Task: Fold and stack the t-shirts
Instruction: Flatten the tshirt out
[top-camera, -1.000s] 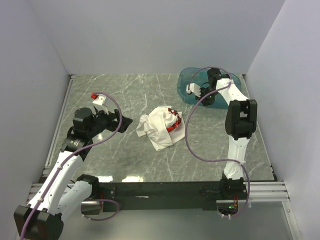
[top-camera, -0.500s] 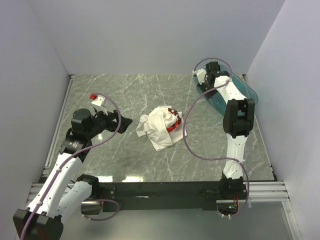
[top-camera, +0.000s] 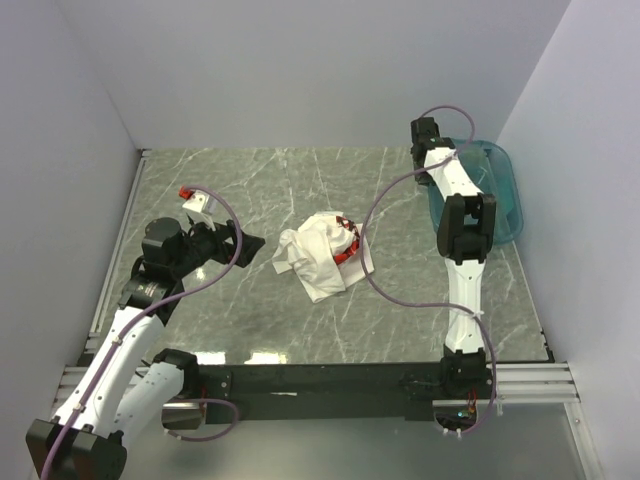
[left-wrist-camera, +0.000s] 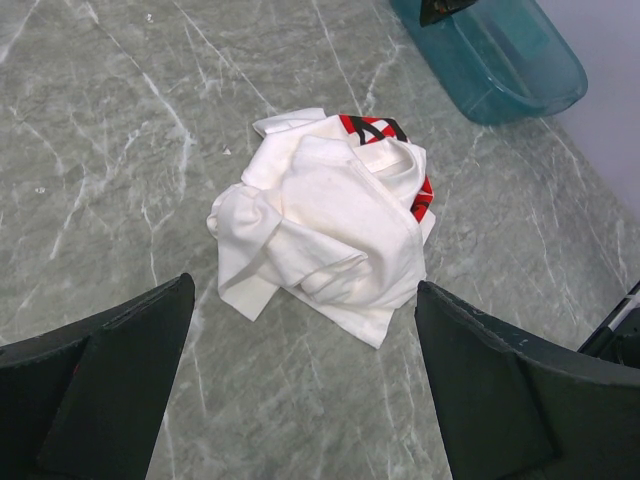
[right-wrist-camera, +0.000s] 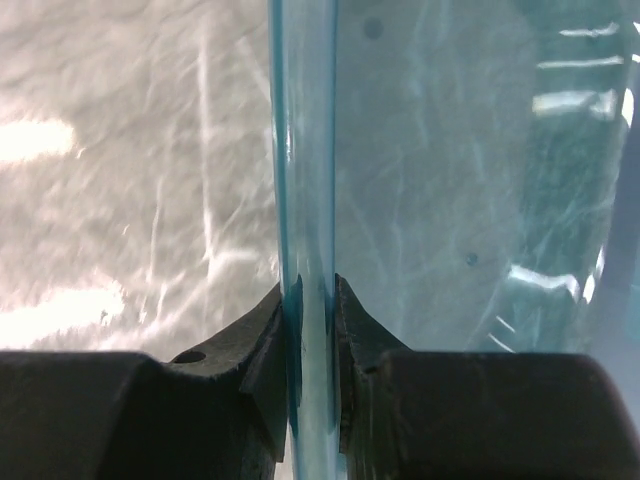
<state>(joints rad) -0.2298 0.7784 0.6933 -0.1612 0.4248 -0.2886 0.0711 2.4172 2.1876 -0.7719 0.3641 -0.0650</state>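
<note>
One white t-shirt with a red print lies crumpled in a heap at the middle of the marble table. My left gripper hovers just left of it, open, with nothing between its fingers. In the left wrist view the t-shirt lies just beyond the left gripper. At the far right, my right gripper is shut on the rim of the teal basin. The right wrist view shows the right gripper pinching the basin's thin wall edge-on.
The teal basin stands on the table by the right wall at the back right corner. Purple cables loop from both arms over the table near the t-shirt. White walls close the left, back and right sides. A black rail runs along the near edge.
My right arm has swung the teal basin from the back middle over to the right wall, turning it as it went. The left arm and the t-shirt have stayed put.
</note>
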